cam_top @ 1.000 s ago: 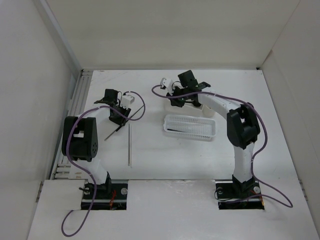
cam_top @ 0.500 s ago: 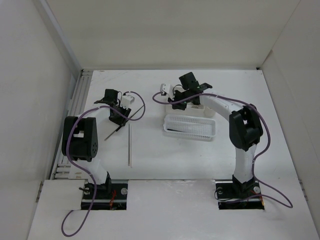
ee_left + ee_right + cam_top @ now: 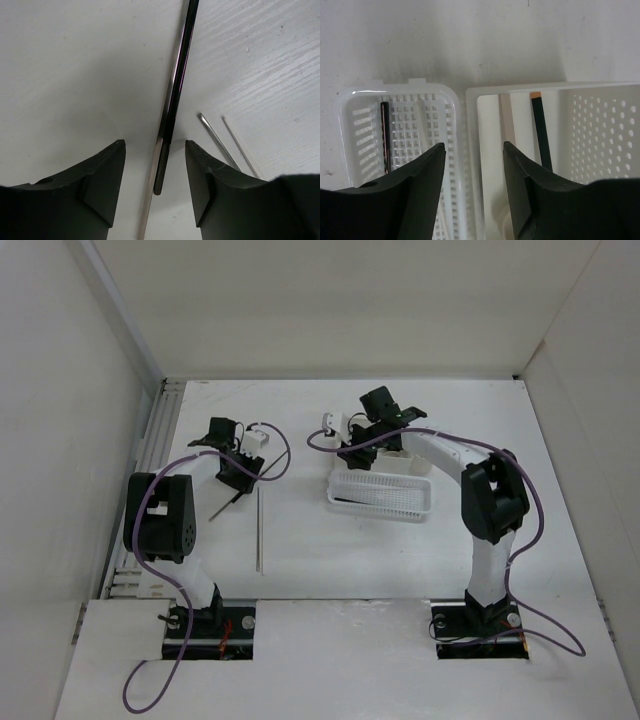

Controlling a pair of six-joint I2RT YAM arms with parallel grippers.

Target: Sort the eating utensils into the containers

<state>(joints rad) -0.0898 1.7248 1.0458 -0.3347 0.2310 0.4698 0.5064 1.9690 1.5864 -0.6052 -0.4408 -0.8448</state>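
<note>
While the dark chopstick (image 3: 173, 107) is being straddled on the worktop (image 3: 75, 65) by the parted jaws of the left claw (image 3: 154, 150), centring before closing is being advised.

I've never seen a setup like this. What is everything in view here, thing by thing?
Loose black stick: 1, black, on the table between the left claw's fingers.
Metal sticks: 3, silvery, on the table, one alongside it and two just right of it.
Mesh basket: 1, white, mid-table; holds a dark stick.
Box: 1, white, right beside the basket; holds an orange-tipped stick.
Table: 1, white.
Cables: 2, purple, one trailing along each arm.
Arms: 2, black and white, left arm, right arm.
Claws: 2, black, both open; left claw, right claw above where basket and box meet.
</note>
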